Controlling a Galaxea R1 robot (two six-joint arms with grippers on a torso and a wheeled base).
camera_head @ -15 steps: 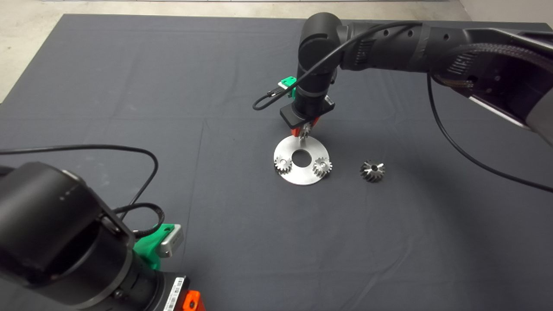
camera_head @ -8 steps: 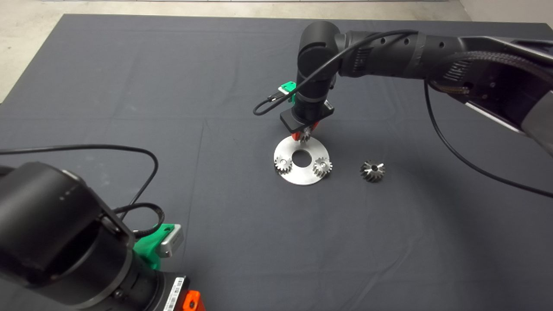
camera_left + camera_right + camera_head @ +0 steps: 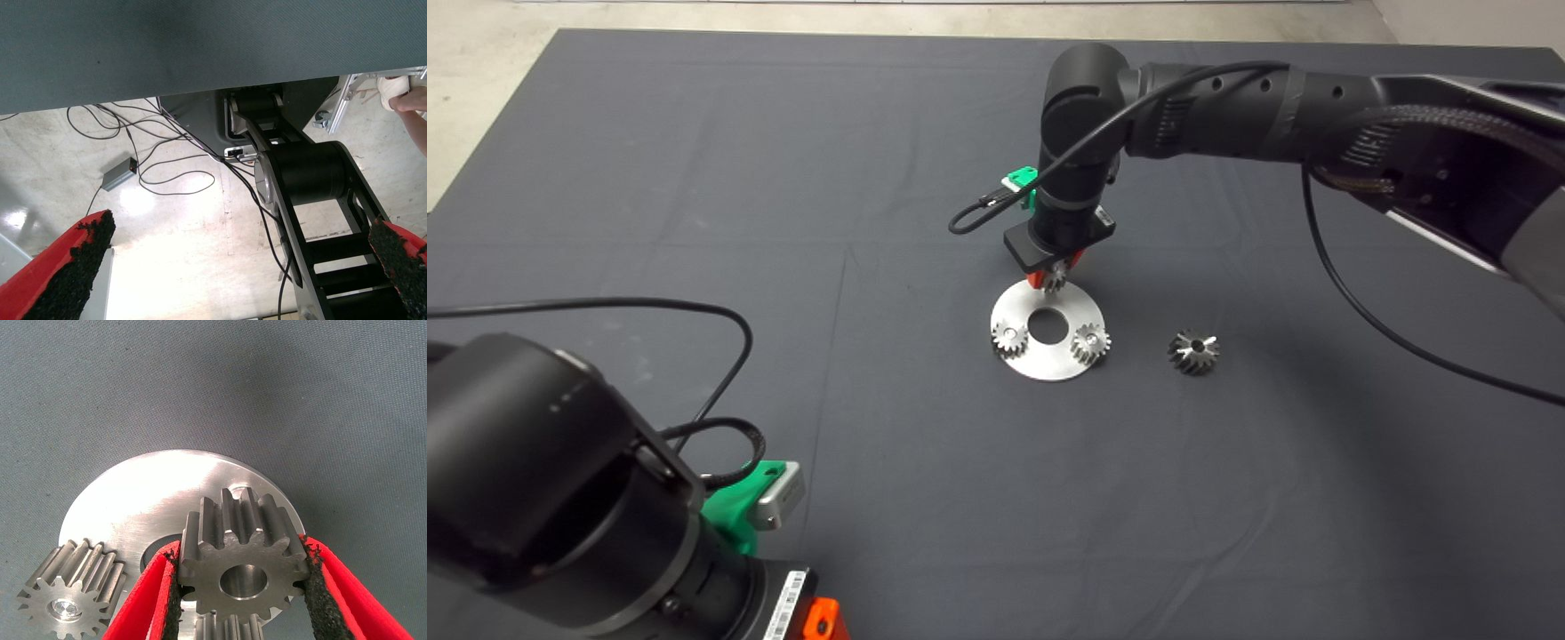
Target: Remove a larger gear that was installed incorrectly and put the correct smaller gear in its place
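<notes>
A dark grey mat (image 3: 694,178) covered the desk (image 3: 489,53), with pale floor showing past its far edge. Near the middle of the mat lay a round steel plate (image 3: 1049,356) with a hole in its centre. Two small gears sat on the plate's near half: one gear (image 3: 1009,337) toward the left rim and another gear (image 3: 1090,340) toward the right rim.

The right arm reached in from the right side and pointed its tool (image 3: 1055,276) straight down over the far edge of the plate. The right tool was pinching the smaller gear (image 3: 1056,281) between its red fingers. In the right wrist view the black pads (image 3: 172,587) pressed on opposite sides of that smaller gear (image 3: 244,553), whose flat face and plain round hole faced the camera, with the plate (image 3: 133,513) right behind it. Whether the gear touched the plate could not be told.

The larger gear (image 3: 1193,349), with bright star-like cuts on its top, lay on the mat to the right of the plate, apart from it.

The left tool (image 3: 233,267) waited at the lower left edge, its fingers spread wide; its wrist view showed floor, cables (image 3: 173,173) and part of a person (image 3: 410,103) beyond the mat.
</notes>
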